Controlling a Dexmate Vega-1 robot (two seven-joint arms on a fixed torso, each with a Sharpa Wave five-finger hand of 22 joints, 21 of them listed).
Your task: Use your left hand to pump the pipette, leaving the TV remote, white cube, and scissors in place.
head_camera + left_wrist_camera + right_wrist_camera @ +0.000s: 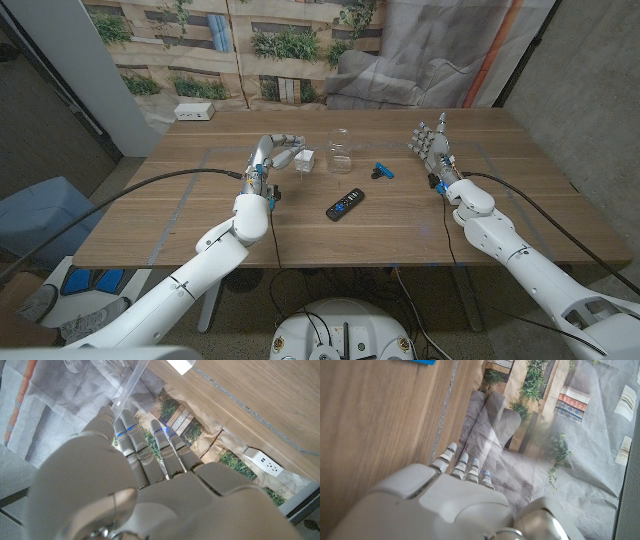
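Observation:
My left hand [275, 160] is raised over the table's middle left, its fingers [135, 435] curled around the pipette. The pipette's clear tube [131, 382] points down from between those fingers toward the table. The white cube [304, 160] sits just right of the hand; a corner of the cube [182, 364] shows in the left wrist view. A black TV remote [345, 204] lies nearer the front. Blue scissors [383, 170] lie right of a clear glass container. My right hand [432, 148] stands upright at the right, fingers apart, holding nothing.
A white power strip [193, 111] lies at the table's far left corner and is also seen as the power strip [262, 462] in the left wrist view. A blue edge of the scissors [417, 361] shows past my right hand. A printed backdrop hangs behind the table.

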